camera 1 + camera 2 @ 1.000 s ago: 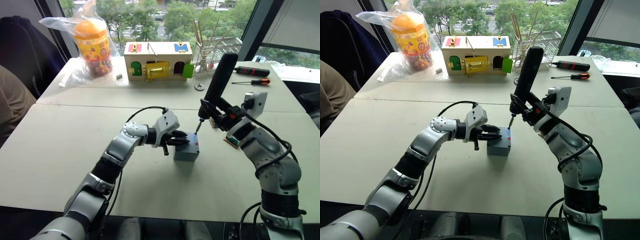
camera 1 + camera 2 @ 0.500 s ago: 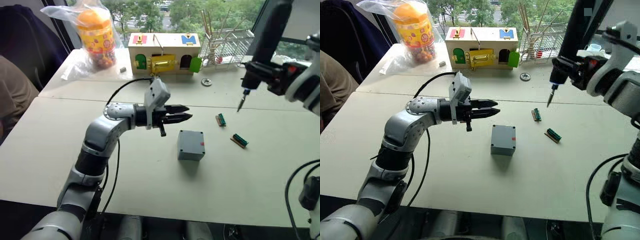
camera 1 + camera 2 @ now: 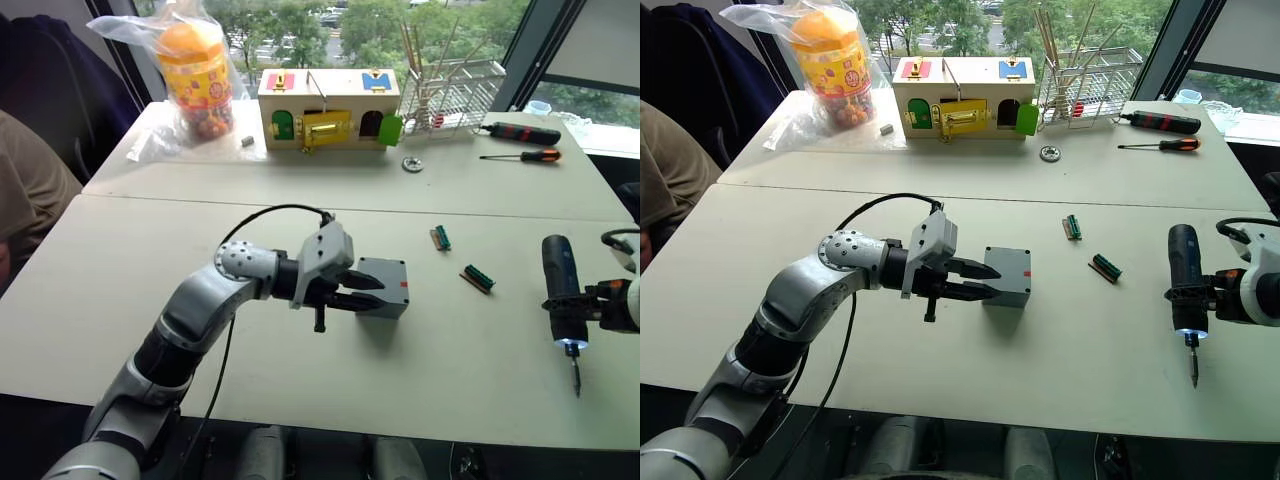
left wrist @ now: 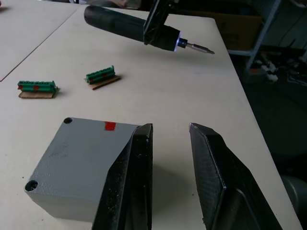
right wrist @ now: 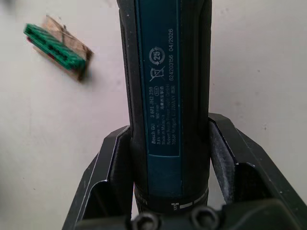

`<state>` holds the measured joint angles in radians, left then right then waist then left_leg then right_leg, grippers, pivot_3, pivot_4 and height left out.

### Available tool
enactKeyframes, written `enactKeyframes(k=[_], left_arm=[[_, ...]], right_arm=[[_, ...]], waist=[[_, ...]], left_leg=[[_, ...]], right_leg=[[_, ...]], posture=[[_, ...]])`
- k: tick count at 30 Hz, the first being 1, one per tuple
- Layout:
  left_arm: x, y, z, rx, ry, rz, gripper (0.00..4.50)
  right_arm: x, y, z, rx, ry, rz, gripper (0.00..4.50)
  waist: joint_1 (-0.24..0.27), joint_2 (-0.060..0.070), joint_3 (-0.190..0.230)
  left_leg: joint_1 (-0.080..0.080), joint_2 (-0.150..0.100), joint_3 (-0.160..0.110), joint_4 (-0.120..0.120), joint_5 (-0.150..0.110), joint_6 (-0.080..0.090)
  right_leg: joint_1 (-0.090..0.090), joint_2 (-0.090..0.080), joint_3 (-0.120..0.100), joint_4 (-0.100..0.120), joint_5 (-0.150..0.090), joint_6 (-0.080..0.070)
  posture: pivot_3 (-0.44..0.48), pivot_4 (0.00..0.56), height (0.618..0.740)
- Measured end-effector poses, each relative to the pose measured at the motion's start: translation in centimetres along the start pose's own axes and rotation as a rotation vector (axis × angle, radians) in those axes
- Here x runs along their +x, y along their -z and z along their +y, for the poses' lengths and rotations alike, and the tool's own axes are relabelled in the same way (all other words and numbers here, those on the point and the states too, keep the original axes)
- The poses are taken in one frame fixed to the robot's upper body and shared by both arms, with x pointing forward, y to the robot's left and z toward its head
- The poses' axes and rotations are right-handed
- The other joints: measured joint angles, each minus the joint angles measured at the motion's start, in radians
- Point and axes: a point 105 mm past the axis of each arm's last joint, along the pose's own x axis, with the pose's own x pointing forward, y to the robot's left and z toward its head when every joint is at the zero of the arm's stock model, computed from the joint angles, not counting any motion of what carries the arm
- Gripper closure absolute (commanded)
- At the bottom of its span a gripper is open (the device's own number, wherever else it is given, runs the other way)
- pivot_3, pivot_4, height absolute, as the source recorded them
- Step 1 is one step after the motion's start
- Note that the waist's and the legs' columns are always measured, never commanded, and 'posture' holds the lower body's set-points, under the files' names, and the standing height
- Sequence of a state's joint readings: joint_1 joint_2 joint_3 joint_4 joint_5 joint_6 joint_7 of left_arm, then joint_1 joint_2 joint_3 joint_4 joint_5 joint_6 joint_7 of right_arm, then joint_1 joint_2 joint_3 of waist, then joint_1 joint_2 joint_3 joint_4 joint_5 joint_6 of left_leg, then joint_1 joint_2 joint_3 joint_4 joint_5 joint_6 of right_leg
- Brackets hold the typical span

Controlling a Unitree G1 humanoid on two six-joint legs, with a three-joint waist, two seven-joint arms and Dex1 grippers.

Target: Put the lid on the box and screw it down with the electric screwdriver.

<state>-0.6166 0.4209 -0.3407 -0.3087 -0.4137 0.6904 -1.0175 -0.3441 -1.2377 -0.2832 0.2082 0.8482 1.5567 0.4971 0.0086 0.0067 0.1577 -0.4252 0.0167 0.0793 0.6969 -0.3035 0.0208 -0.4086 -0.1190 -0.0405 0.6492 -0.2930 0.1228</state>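
Left wrist view: closed grey box (image 4: 81, 170)

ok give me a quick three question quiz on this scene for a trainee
1. True or false: the right gripper is shut on the electric screwdriver.
2. Which is the left gripper doing? A) open beside the box B) clamped on the box C) holding a hand screwdriver
3. Fill in: the two small green parts lie on the ____.

Key: 1 true; 2 A; 3 table

One box (image 3: 383, 287); one electric screwdriver (image 3: 562, 289); two hand screwdrivers (image 3: 520, 133); two green connectors (image 3: 479, 278)
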Motion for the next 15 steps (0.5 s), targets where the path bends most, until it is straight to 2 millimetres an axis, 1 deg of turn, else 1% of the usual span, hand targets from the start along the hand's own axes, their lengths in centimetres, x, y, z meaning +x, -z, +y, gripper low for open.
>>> enactKeyframes(k=[3, 6, 11, 13, 15], left_arm=[[-0.1, 0.5, 0.0, -0.02, -0.014, 0.004, 3.3], [-0.2, 0.8, 0.0, -0.041, -0.018, 0.008, 3.3], [-0.6, 1.2, 0.0, -0.07, -0.026, 0.012, 3.3], [-0.8, 1.3, 0.2, -0.081, -0.037, -0.002, 3.3], [-1.0, 1.5, 0.7, -0.088, -0.077, -0.028, 3.3]], right_arm=[[0.8, 0.0, -0.6, -0.01, 0.004, 0.005, 2.67], [1.2, -0.5, -1.0, -0.025, 0.01, -0.007, 2.67], [1.7, -1.3, -1.3, -0.042, 0.01, -0.026, 2.67], [2.0, -1.3, -1.5, -0.046, 0.015, -0.018, 1.66], [2.1, -1.3, -1.8, -0.053, 0.028, -0.017, 0.92]], waist=[[-0.003, 0.0, 0.0], [0.001, 0.0, 0.0], [0.006, 0.0, 0.0], [0.005, 0.0, 0.0], [0.005, 0.0, 0.0]], left_leg=[[0.0, 0.0, 0.0, 0.0, 0.0, -0.001], [0.0, 0.0, 0.0, 0.0, 0.002, -0.004], [-0.001, -0.001, 0.0, 0.001, 0.003, -0.005], [-0.001, -0.001, 0.0, 0.002, 0.003, -0.004], [-0.001, -0.001, 0.0, 0.002, 0.003, -0.005]], right_leg=[[0.0, 0.0, 0.0, 0.0, 0.0, 0.0], [0.0, 0.0, 0.0, -0.001, 0.0, 0.0], [0.001, 0.0, 0.0, -0.001, 0.0, 0.001], [0.001, 0.0, 0.0, -0.001, 0.0, 0.001], [0.001, 0.0, 0.0, -0.001, 0.0, 0.001]], posture=[[0.0, 0.15, 0.708], [0.0, 0.15, 0.708], [0.0, 0.15, 0.708], [0.0, 0.15, 0.708], [0.0, 0.15, 0.708]])
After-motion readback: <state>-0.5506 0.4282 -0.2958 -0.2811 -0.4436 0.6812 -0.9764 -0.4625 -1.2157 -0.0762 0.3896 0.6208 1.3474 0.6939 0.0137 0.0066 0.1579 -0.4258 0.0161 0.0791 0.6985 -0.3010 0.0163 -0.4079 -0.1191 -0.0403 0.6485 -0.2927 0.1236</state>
